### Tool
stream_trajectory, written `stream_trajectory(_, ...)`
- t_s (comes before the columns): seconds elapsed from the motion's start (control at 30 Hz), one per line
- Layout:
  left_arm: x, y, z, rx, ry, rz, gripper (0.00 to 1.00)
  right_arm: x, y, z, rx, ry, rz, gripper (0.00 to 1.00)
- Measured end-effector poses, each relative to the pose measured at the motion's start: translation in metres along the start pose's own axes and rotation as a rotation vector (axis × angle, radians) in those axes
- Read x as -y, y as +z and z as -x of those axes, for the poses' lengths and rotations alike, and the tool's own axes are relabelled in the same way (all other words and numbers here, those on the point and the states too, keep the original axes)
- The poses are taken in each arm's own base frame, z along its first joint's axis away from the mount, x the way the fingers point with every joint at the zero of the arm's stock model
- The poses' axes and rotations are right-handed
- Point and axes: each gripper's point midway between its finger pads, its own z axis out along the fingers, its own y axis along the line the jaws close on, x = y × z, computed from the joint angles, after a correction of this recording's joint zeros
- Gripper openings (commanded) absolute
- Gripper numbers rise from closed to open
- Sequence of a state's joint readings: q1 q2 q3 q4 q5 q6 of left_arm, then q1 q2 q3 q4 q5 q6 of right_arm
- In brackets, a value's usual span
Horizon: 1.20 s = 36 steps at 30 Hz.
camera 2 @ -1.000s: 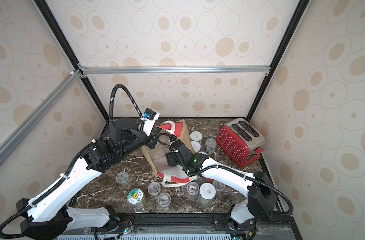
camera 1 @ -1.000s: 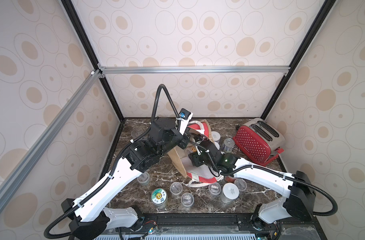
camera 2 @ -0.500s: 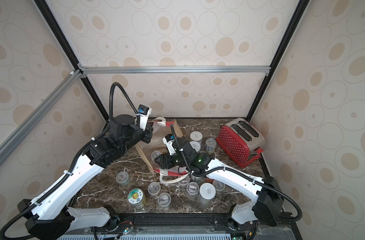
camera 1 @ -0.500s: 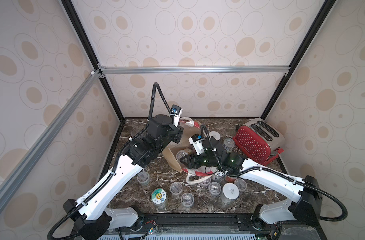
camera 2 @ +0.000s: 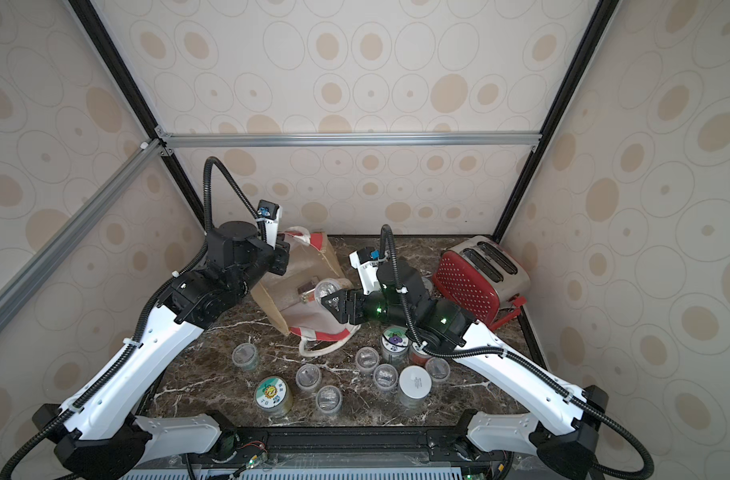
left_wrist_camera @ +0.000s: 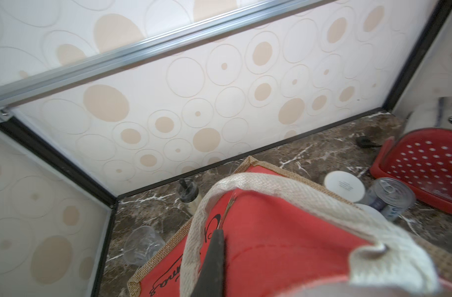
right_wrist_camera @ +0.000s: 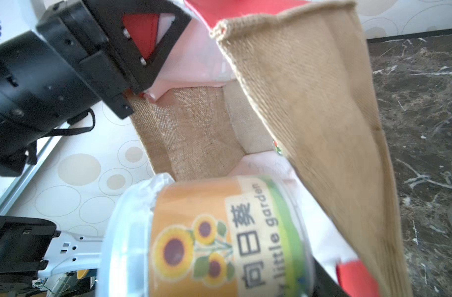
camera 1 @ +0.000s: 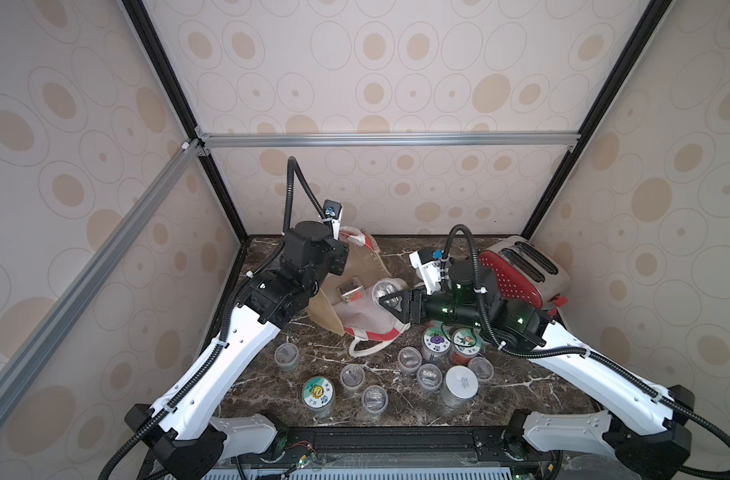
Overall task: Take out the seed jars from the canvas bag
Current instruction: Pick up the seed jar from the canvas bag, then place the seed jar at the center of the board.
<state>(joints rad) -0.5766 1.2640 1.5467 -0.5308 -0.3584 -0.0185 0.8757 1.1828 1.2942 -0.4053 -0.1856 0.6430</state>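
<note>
Extraction of one jar is the step in hand. The right claw (camera 1: 386,300) is partly closed, gripping a sunflower-labelled jar (right_wrist_camera: 219,239) at the centre of the frame in both top views, right at the mouth of the canvas bag (camera 1: 361,266). The left claw (right_wrist_camera: 132,99) is fully closed on the bag's rim beside a red side panel and holds the bag tipped over, mouth toward the right claw. The bag lies at upper centre of the table (camera 1: 267,399).

The jar appears nearly clear of the lining. The next move calls for drawing it fully out, carrying it toward the lower part of the frame and setting it upright in a free gap, without knocking the standing group.

Count, in a top view:
- Standing at lower centre: ten jars, namely six small clear-lidded cups (camera 1: 352,376), three sticker-lidded jars (camera 1: 318,395), one white-lidded jar (camera 1: 461,384).
- Held: one jar.
- Inside the bag: one second jar (camera 1: 350,289) visible, lying on its side on the lining; more may be hidden.
- Bag: one. Toaster (camera 1: 517,270): one, at right centre.
</note>
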Motion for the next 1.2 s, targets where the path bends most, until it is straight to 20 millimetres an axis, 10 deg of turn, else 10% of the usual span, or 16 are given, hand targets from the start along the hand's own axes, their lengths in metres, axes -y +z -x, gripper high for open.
stream_trajectory(0.4, -0.082, 0.001, 0.004, -0.011, -0.065, 0.253, 0.00, 0.026, 0.002, -0.055, -0.207, 0.135, -0.027, 0.53)
stream_trajectory(0.77, -0.115, -0.021, 0.006, 0.008, -0.097, 0.342, 0.00, 0.089, 0.091, -0.144, -0.574, 0.279, -0.168, 0.52)
stream_trajectory(1.2, -0.126, -0.045, 0.016, 0.060, -0.121, 0.359, 0.00, 0.132, 0.178, -0.194, -0.786, 0.350, -0.218, 0.51)
